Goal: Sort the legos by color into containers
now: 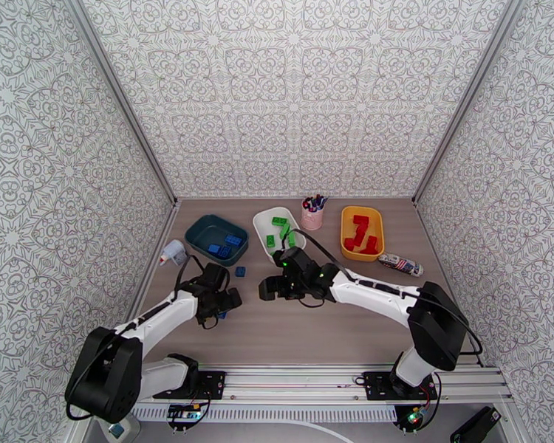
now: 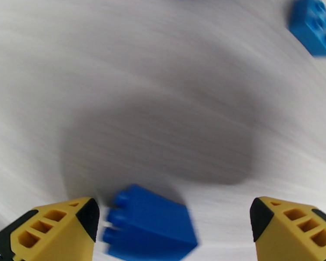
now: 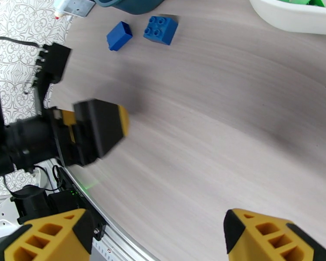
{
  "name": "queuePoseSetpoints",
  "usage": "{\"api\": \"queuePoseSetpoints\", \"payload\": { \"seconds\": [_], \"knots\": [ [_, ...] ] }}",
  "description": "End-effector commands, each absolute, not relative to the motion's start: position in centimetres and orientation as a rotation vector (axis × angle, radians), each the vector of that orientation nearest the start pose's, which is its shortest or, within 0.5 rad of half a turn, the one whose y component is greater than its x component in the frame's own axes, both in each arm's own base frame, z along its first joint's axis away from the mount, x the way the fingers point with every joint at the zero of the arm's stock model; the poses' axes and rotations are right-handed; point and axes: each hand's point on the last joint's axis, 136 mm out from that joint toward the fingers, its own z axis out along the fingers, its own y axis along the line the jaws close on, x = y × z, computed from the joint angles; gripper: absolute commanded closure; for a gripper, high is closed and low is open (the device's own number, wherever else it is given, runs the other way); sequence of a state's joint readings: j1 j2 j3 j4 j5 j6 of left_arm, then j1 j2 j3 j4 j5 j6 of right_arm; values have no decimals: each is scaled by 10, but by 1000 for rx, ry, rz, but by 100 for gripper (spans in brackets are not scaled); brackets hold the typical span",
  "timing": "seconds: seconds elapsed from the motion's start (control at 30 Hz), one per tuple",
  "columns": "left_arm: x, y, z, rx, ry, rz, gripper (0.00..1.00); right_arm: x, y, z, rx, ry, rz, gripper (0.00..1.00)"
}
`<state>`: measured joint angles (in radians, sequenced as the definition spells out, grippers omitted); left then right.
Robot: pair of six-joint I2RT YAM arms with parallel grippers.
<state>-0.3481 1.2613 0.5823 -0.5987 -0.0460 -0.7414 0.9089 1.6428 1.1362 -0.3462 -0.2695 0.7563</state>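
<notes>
Patterned walls enclose a wood-grain surface (image 1: 314, 326). Upper centre, a teal tub (image 1: 192, 234) holds blue bricks (image 1: 221, 249), a white tub (image 1: 258, 224) green bricks (image 1: 281, 227), a yellow tub (image 1: 345, 238) red bricks (image 1: 360, 230). Left fingers (image 2: 54, 229) stand wide apart either side of a loose blue brick (image 2: 150, 227) at the frame's bottom, gripping nothing. Right fingers (image 3: 267, 235) gape wide, empty.

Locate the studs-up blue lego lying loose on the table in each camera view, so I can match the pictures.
Top external: the blue lego sits left of centre on the table, just below the dark teal tub.
Left wrist: top right corner, blurred.
Right wrist: upper centre, right of a second blue brick.
Shared landmark: the dark teal tub, whose wall shows at the top edge of the right wrist view, close to the lego as in the top view.
</notes>
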Motion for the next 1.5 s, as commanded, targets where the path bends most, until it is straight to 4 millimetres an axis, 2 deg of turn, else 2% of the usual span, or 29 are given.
{"api": "queuePoseSetpoints", "payload": {
  "seconds": [0.0,0.17,0.3,0.6,0.8,0.9,1.17,1.3,1.47],
  "knots": [
    [230,-92,25,-515,2801,-230,5,234,374,133,-321,2645,995,17],
    [221,-104,23,-463,2825,-227,12,234,377,127,-317,2657,996,18],
    [217,-103,21,-466,2836,-179,18,234,378,125,-320,2663,997,18],
    [226,-102,16,-466,2846,-105,32,233,378,121,-315,2670,995,19],
    [234,-104,23,-476,2825,-131,52,233,379,121,-323,2670,1000,19],
    [238,-106,32,-474,2803,-162,58,232,386,124,-340,2665,1011,19],
    [258,-111,70,-509,2711,-365,62,237,421,138,-406,2637,1094,22],
    [281,-106,99,-547,2621,-487,62,243,446,157,-444,2589,1201,22],
    [321,-82,133,-620,2507,-568,61,252,470,184,-472,2530,1293,22]
  ]
}}
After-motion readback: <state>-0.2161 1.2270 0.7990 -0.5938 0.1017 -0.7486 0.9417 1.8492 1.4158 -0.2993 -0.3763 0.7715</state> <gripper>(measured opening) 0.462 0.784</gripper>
